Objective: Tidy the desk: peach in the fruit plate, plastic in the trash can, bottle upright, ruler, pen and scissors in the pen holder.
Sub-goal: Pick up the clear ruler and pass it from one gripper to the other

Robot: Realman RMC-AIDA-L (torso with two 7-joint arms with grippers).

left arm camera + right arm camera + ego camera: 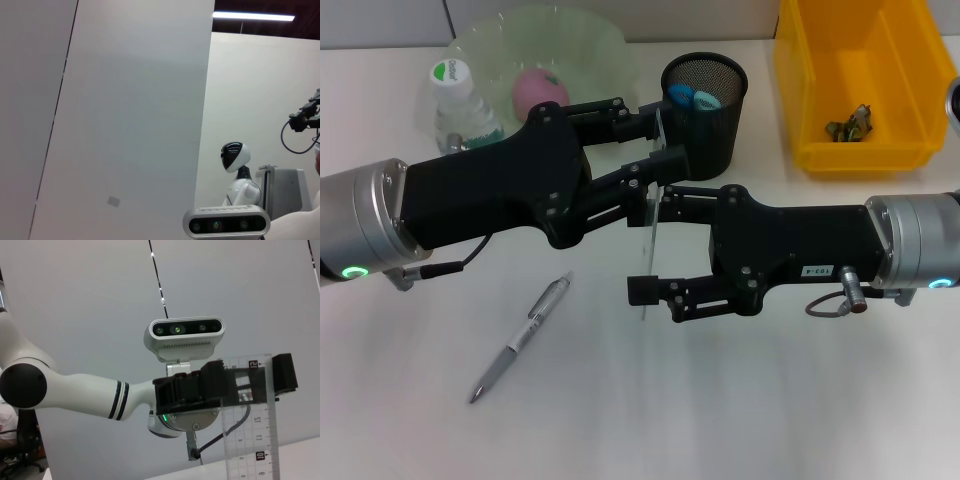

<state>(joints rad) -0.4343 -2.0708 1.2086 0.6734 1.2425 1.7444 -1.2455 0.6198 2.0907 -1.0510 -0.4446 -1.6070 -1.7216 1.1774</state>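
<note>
A: Status: the peach point(538, 90) is lying in the fruit plate point(590, 42), the bottle point(460, 105) is standing upright, blue scissors point(692, 97) are sitting in the mesh pen holder point(705, 110), and the plastic point(851, 123) is lying in the yellow bin point(865, 80)

B: Remaining?

A: The pen point(520, 339) is lying on the desk point(620, 420). The left gripper point(655, 140) is clamping the clear ruler point(651, 215) edge-on; the right gripper point(642, 245) is spreading wide around its lower end, apparently not touching

B: Writing?

A: The bottle's cap label is unreadable; the ruler is showing 9 to 12
</note>
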